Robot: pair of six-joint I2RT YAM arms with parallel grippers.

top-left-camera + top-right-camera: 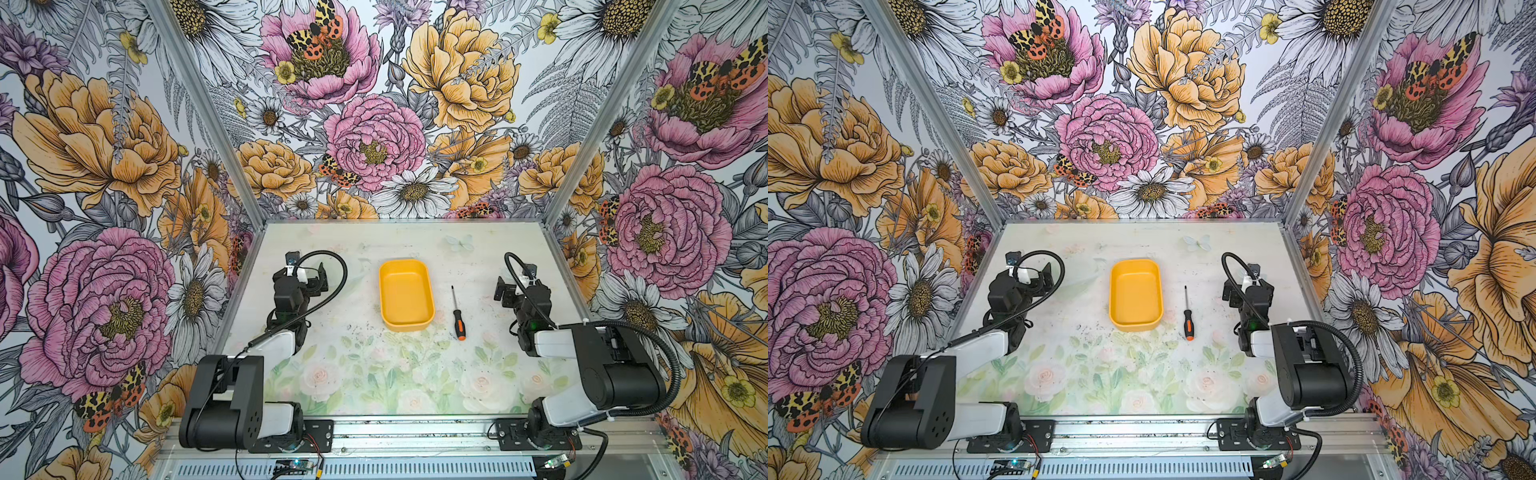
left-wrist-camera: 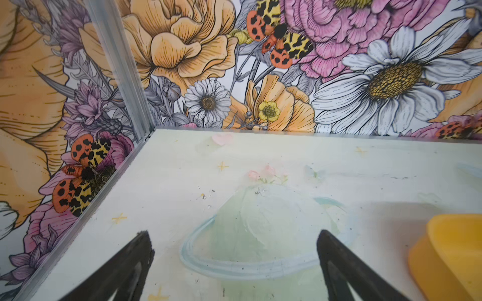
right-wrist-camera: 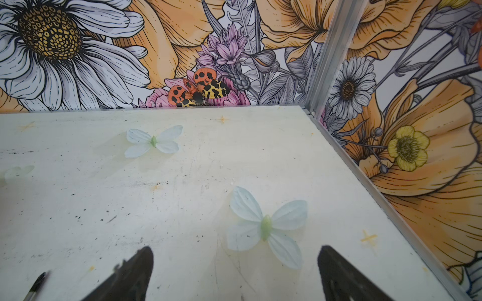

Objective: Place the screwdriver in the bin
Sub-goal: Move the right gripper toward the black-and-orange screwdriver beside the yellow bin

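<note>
Spread wide, gripping nothing: right gripper (image 3: 234,250), left gripper (image 2: 233,233). Between right gripper and bin (image 1: 406,295), flat on table (image 1: 357,370): screwdriver (image 1: 458,314), touching neither.

1. Left wrist view: only one corner of the bin (image 2: 453,250) shows; the rest is cut off.
2. Right wrist view: only the blurred tip of the screwdriver (image 3: 36,285) shows, at the edge.
</note>
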